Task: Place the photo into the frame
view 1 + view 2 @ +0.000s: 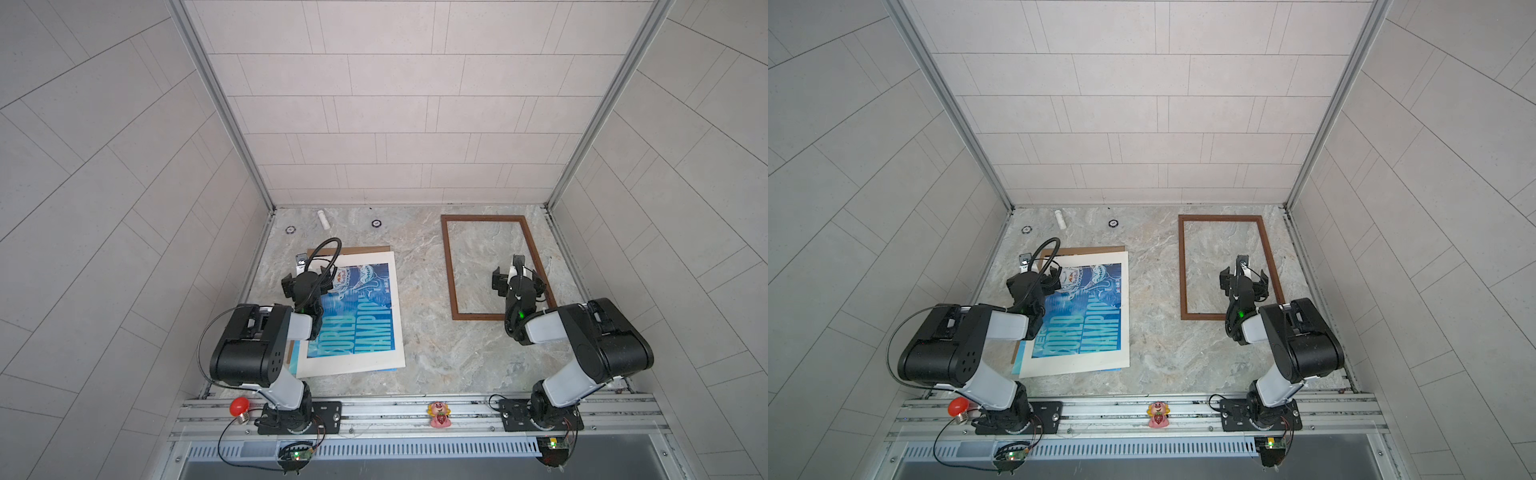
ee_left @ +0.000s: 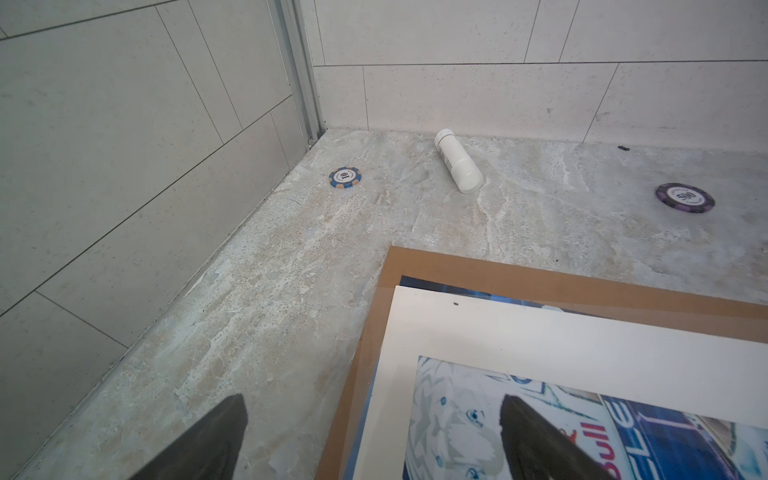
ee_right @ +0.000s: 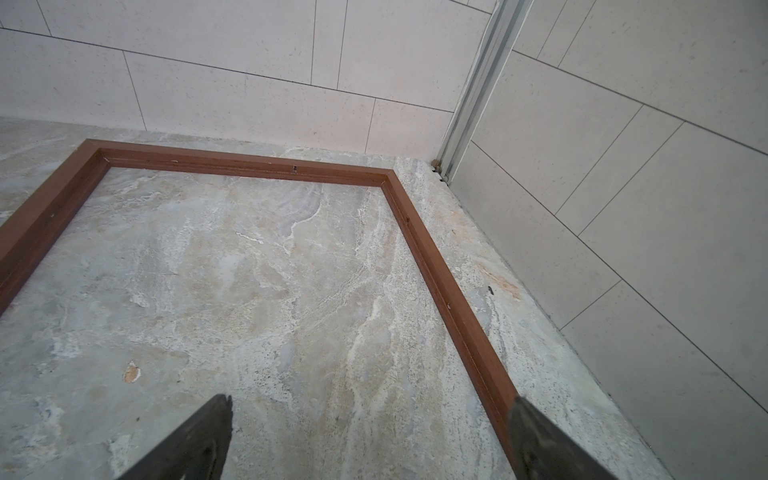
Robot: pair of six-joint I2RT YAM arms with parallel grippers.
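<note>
The photo (image 1: 357,316) (image 1: 1088,316) lies face up at the table's left, blue with teal lettering, a white helmet and a cream border (image 2: 540,332). It rests on a brown cardboard board (image 2: 540,278), with a blue sheet edge showing between them. The frame (image 1: 446,266) (image 1: 1182,266) (image 3: 249,164) of thin dark-brown wood lies flat at the right, and the marble shows through it. My left gripper (image 1: 308,274) (image 1: 1036,276) (image 2: 372,415) hangs open over the photo's far left corner, holding nothing. My right gripper (image 1: 517,276) (image 1: 1244,276) (image 3: 370,415) is open and empty above the frame's right rail.
A white bottle (image 1: 323,219) (image 2: 457,160) lies near the back wall between two poker chips (image 2: 345,177) (image 2: 685,198). A red bulb (image 1: 239,406) and a pink figurine (image 1: 439,413) sit on the front rail. Tiled walls enclose the table on three sides.
</note>
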